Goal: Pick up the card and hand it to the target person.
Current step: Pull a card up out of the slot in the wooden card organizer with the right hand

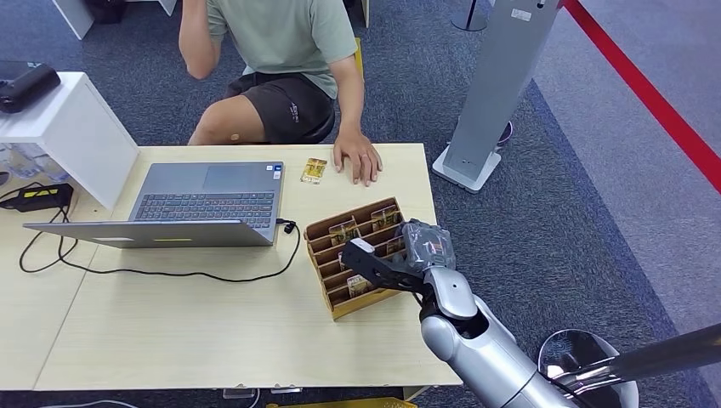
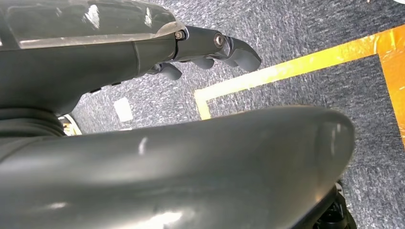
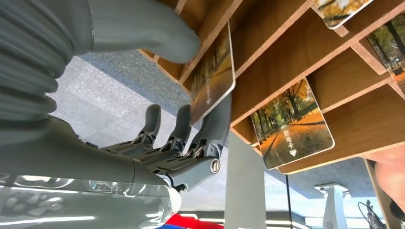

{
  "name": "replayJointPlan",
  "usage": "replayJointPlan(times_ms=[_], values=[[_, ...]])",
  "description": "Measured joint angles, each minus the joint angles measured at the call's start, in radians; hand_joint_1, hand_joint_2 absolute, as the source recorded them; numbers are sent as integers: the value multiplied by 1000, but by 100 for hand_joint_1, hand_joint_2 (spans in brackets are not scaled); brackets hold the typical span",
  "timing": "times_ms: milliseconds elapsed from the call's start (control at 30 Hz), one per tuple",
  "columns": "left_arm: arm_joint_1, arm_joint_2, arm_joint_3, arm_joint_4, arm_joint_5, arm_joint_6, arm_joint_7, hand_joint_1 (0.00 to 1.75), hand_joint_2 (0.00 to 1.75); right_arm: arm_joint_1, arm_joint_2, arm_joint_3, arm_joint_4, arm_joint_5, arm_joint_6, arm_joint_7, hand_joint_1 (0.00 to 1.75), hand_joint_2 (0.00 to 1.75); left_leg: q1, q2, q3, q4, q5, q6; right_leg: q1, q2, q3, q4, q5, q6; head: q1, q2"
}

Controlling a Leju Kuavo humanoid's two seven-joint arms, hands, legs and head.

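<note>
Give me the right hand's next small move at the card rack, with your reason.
Probably close the thumb on the card in the wooden rack: the right hand already has a finger behind it, but the thumb is still clear of its printed face.

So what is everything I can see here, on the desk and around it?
Laptop: one, grey, open, desk's left half.
Wooden card rack: one, brown, slotted, desk's right side.
Cards in rack: several, autumn-tree print.
Loose card: one, same print, desk's far edge.
Black cable: one, looping in front of the laptop.
White stand: one, on the carpet, right.
Seated person's hand: one, flat on the desk beside the loose card.
Right robot hand: over the rack, finger behind a card, thumb not on it yet.
Left robot hand: hanging above the carpet.
</note>
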Motion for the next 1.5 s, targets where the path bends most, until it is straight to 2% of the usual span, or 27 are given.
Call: replayJointPlan(times_ms=[67,367,533,833,1067,1200,1300,1400,1500], values=[[0,0,0,0,0,0,0,0,0,0,0,0,0,0,0,0,137,175,0,0,0,0,0,0,0,0,0,0,0,0,0,0],[-3,-1,-9,1,-4,-2,1,0,0,-1,-2,-8,7,-1,-5,0,170,175,0,0,0,0,1,0,0,0,0,0,0,0,0,0],[-8,0,-23,0,-12,-1,5,0,0,5,-3,-18,2,1,0,0,155,175,0,-1,0,0,1,0,0,-1,0,0,1,0,0,0],[-12,2,-18,0,3,4,-5,0,0,0,-7,-20,-15,9,-1,0,155,175,0,-1,0,0,1,0,0,-1,0,0,1,0,0,0],[-10,2,-23,-1,6,4,0,0,0,-63,-3,16,-90,22,-20,-3,155,175,0,2,-2,2,0,0,0,2,-3,2,0,0,0,0],[-14,1,-33,-2,3,5,1,0,0,-135,2,44,-133,50,-93,-32,155,175,-1,4,-4,3,0,0,-1,4,-5,4,0,0,0,0],[-22,-2,-43,-2,-2,6,3,0,0,-198,19,61,-110,64,-157,-70,155,175,-1,5,-4,4,0,0,-1,5,-6,5,1,0,0,0],[-32,-5,-58,-1,-11,4,9,0,0,-261,49,78,-33,68,-233,-118,155,175,-1,6,-4,3,0,0,-1,6,-7,6,1,0,0,0],[-46,-8,-75,0,-20,-1,20,0,0,-344,105,95,128,46,-302,-174,155,175,-1,7,-4,3,0,0,-1,7,-7,5,2,0,0,0]])
